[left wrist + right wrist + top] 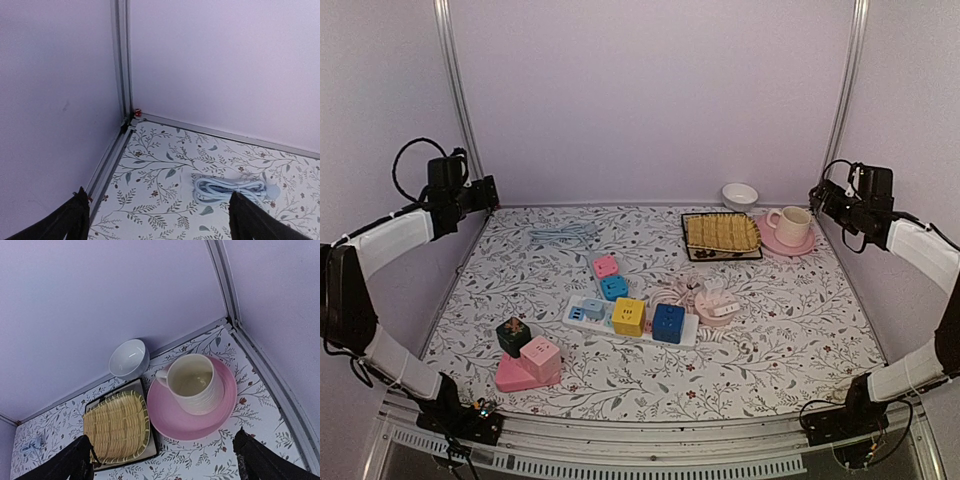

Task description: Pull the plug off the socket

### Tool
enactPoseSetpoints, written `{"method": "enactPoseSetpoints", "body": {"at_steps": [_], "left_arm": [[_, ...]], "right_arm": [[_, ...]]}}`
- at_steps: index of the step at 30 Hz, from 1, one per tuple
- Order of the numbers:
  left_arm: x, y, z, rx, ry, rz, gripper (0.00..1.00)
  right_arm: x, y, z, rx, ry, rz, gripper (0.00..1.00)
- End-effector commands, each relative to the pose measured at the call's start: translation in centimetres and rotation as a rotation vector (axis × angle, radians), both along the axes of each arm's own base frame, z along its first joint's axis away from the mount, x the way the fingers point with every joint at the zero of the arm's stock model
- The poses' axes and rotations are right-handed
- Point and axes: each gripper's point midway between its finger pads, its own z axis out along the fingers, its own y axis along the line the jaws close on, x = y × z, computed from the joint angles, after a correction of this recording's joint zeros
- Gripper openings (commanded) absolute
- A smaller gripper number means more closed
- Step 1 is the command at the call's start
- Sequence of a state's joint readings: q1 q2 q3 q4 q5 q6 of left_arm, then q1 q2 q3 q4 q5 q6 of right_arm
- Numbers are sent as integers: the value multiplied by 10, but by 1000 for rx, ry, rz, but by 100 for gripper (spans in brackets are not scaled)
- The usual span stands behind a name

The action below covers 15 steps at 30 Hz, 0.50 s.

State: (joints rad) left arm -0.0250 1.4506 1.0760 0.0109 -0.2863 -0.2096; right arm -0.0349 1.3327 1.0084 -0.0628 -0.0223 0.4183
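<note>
The power strip lay white and flat near the middle of the table. It carried a yellow cube plug and a blue cube plug side by side, with a smaller light-blue plug toward its left end. The tablecloth beneath was pale, printed with leafy vines and small red flowers. Plain lavender walls closed in three sides, with metal posts in the back corners. At the back right a white bowl sat bare inside, just beside a black tray holding a woven bamboo dish — next to them a cream cup, nothing visible in it, stood on a pink saucer. A coiled pale-blue cable lay at the back left. The left gripper and right gripper hung near the back corners — fingers spread wide, grasping nothing.
</note>
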Motion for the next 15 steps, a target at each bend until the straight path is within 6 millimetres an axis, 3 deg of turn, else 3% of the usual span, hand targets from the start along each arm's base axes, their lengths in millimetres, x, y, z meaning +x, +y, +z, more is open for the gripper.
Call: {"method": "enactPoseSetpoints", "body": {"at_steps": [1, 6, 10, 15], "left_arm": [[8, -75, 22, -2, -27, -228, 97], [9, -158, 15, -35, -15, -419, 97], [8, -224, -6, -53, 38, -552, 97], [-6, -304, -29, -64, 98, -708, 97]], "right_arm": [[-28, 47, -56, 125, 218, 98, 99], [-69, 107, -93, 199, 328, 191, 96], [-101, 154, -120, 253, 428, 250, 92], [-123, 187, -147, 321, 532, 289, 86]]}}
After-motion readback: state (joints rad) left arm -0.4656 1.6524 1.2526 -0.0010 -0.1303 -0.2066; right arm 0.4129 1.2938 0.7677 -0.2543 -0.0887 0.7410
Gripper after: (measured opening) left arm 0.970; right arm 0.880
